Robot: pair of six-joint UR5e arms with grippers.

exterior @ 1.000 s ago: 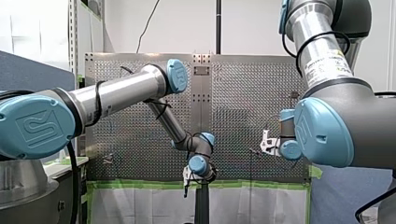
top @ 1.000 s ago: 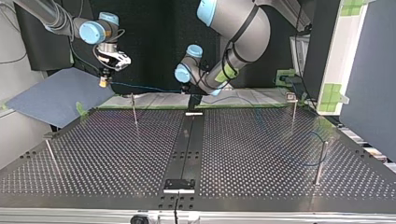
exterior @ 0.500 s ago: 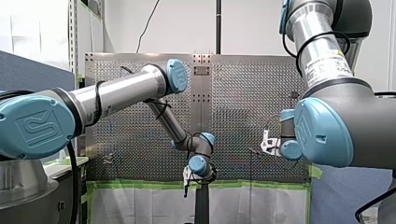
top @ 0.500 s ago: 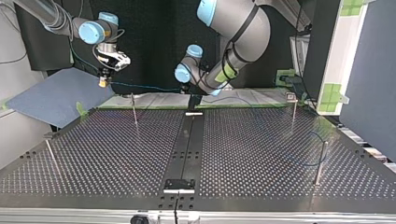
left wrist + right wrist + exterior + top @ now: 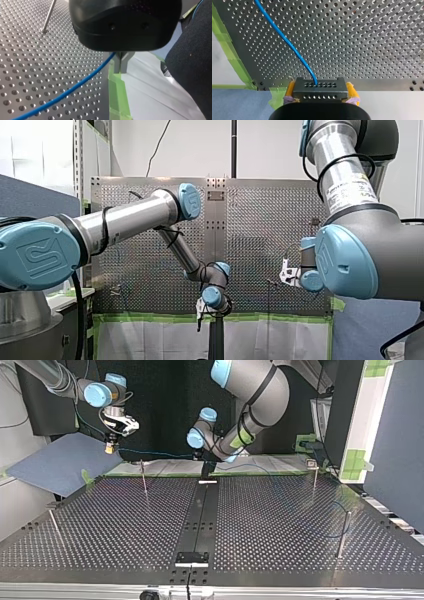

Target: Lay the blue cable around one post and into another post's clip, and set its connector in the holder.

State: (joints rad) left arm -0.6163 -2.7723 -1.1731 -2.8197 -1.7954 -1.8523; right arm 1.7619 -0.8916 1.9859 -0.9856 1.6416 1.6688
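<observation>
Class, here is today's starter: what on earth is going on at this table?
Two arms are handling a blue cable. My right end effector is shut on its connector, held in the air beyond the table's edge. My left end effector grips the cable further along, by the green tape. The rest trails over the table toward a post at the top view's right. The connector is not yet set down.

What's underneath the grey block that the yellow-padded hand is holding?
Around the connector in my right hand show the perforated table's edge, green tape and a blue mat. The spot straight beneath is covered by the block itself.
</observation>
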